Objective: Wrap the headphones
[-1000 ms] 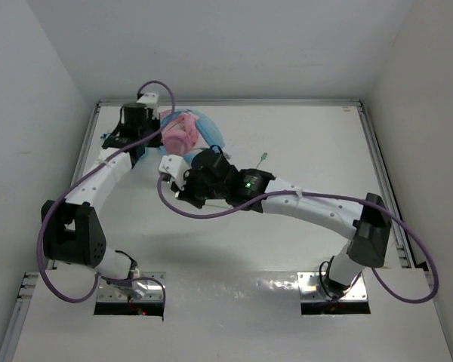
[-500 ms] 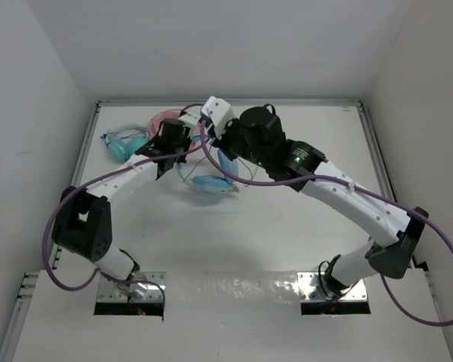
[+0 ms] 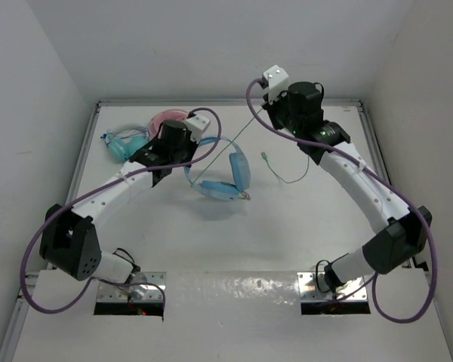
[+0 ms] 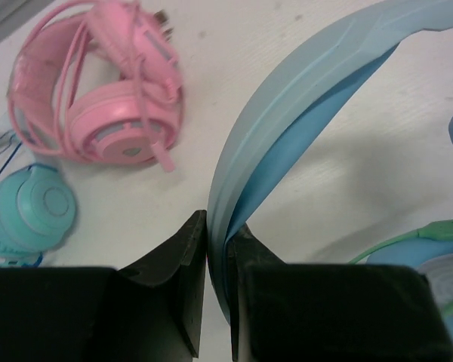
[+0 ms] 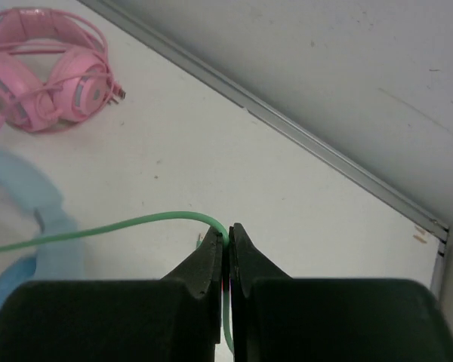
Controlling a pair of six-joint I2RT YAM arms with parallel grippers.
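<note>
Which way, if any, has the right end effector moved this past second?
Yes: the right end effector swung from mid-table rightward, toward the far rail.

White bench [image 3: 302,226] w/ metal rail [image 3: 234,102] along far edge; pink headphones [image 3: 164,118] & smaller teal headphones [image 3: 124,145] lie just beside each other nr far-left corner.

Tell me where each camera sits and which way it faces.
Top external: above and behind the bases, looking down on the table; both arms show.
Left wrist: on the left arm, looking past the left gripper, shut on the headphones.
Right wrist: on the right arm, looking past the right gripper, shut on the cable.
Shared: both wrist views show the pink headphones.
</note>
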